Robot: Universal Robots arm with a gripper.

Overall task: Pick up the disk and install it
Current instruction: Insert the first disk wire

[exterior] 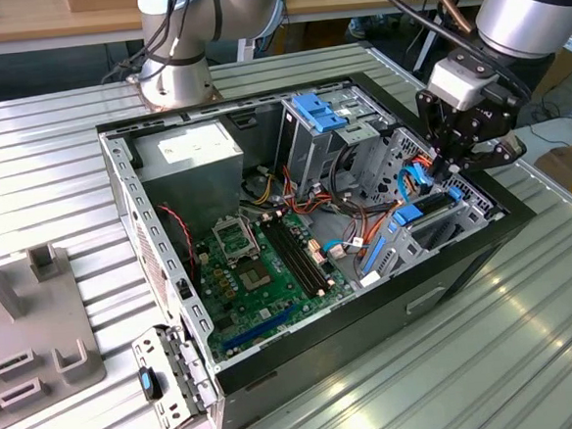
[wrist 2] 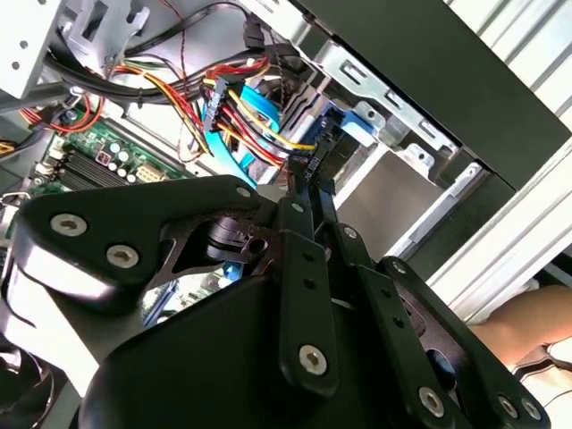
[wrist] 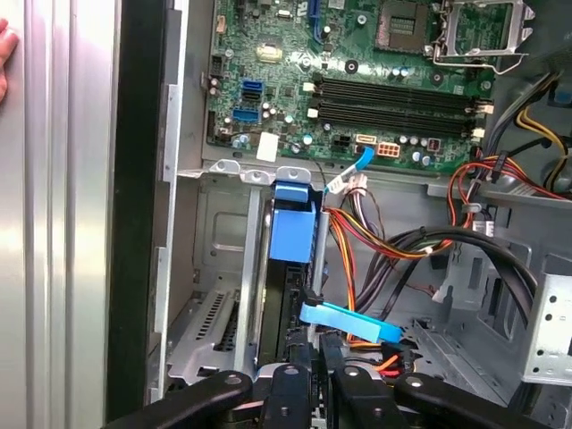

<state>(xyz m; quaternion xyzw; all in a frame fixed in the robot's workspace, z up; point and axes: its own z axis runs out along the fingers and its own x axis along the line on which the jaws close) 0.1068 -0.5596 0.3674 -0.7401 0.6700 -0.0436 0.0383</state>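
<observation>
Motherboard point(exterior: 260, 265) lay in case point(exterior: 117, 187), toward exterior view's left. Disk point(wrist: 293, 234) stood on edge in drive bay point(wrist: 219, 268), apparently not fully seated. Cables point(wrist: 357, 237) crowded just beside it. Gripper point(exterior: 440, 169) hung over disk, fingers pressed together, tips near disk's edge. Judgement: step called for straight push along bay rails, gentle force, tips kept clear of cables.
</observation>
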